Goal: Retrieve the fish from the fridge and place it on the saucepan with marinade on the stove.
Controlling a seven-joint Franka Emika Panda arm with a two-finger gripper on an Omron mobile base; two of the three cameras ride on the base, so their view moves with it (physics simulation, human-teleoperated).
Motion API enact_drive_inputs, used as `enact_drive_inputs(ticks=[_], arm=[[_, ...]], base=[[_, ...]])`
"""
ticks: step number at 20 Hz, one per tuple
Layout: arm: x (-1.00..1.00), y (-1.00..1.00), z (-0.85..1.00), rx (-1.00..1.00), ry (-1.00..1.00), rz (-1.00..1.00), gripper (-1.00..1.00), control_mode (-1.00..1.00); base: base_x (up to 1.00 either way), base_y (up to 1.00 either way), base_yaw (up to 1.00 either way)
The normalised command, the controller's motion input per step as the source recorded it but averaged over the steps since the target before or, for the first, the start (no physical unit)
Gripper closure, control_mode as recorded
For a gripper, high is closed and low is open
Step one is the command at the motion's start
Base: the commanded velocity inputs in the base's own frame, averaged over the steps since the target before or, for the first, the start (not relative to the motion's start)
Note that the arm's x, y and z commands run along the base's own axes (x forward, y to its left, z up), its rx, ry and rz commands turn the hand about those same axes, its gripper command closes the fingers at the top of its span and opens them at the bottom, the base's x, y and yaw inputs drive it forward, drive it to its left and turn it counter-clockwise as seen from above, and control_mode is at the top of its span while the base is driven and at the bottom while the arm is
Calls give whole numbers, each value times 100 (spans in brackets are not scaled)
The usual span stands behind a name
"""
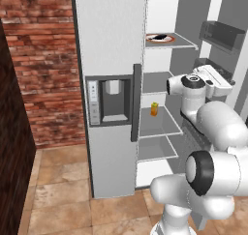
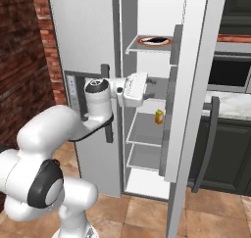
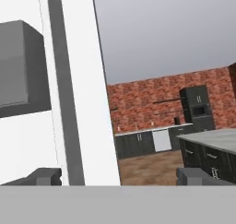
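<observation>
The fridge (image 1: 109, 40) stands tall and light grey against a red brick wall (image 1: 38, 60), its left door shut, with a water dispenser recess (image 1: 112, 101) and a dark vertical handle (image 1: 136, 102), while its right door (image 2: 193, 85) is swung wide open toward the near right. Inside, white shelves step down the compartment. On the upper shelf (image 1: 183, 43) lies the fish (image 1: 159, 37), small and dark on a white plate with a reddish rim, too small to make out in any detail. Two shelves lower sits a little yellow-orange upright item (image 1: 154, 109), alone near the shelf's far edge. The open door carries grey bins (image 1: 222, 34) on its inner face, and its edge cuts off part of the shelves in the right base view. The robot's white, glossy arm reaches up in front of the compartment, its wrist at about the height of the middle shelf, below the fish and apart from it; the bulky elbow hides the lower right part of the fridge interior in the left base view. The fingers (image 3: 44, 176) stand spread wide, released, with nothing between them; only their dark tips show in the hand view, with the white door edge (image 3: 87, 103) close by. Beyond are dark cabinets (image 3: 138, 144), a pale grey worktop (image 3: 214, 139) at the right and a tiled terracotta floor (image 1: 63, 181).
</observation>
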Motion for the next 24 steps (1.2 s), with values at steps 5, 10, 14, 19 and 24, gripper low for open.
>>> enact_drive_inputs(ticks=[5,10,14,19,24], arm=[[-7,50,61,2,0,17,-100,-100],[-6,36,58,7,0,17,-100,-100],[-6,39,48,10,3,18,-100,-100],[-13,40,31,13,6,22,-100,-100],[-10,38,2,16,7,29,-100,-100]], base=[[0,0,0],[0,0,0],[0,0,0],[0,0,0],[0,0,0]])
